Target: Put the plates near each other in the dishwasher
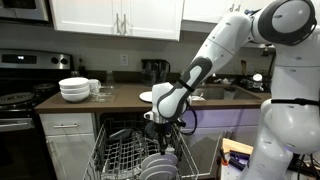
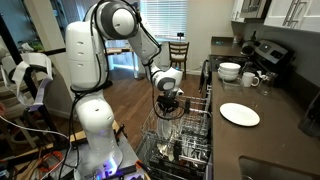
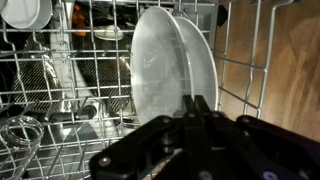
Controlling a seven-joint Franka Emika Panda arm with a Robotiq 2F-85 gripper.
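Observation:
Two white plates (image 3: 165,65) stand upright side by side between the tines of the dishwasher rack (image 3: 60,90); in the wrist view they fill the middle. My gripper (image 3: 197,100) hangs just above their rims, fingers pressed together with the rim of one plate between them. In both exterior views the gripper (image 1: 159,126) (image 2: 168,113) hovers over the pulled-out dishwasher rack (image 1: 122,152) (image 2: 190,140). The racked plates (image 1: 159,166) show at the rack's near end. Another white plate (image 1: 148,96) (image 2: 239,114) lies flat on the brown counter.
A stack of deep white bowls (image 1: 74,89) (image 2: 229,71) and mugs (image 2: 250,79) sit on the counter by the stove (image 1: 15,98). Glasses and cups (image 3: 25,12) stand in the rack beside the plates. A wood floor and a chair (image 2: 179,52) lie beyond.

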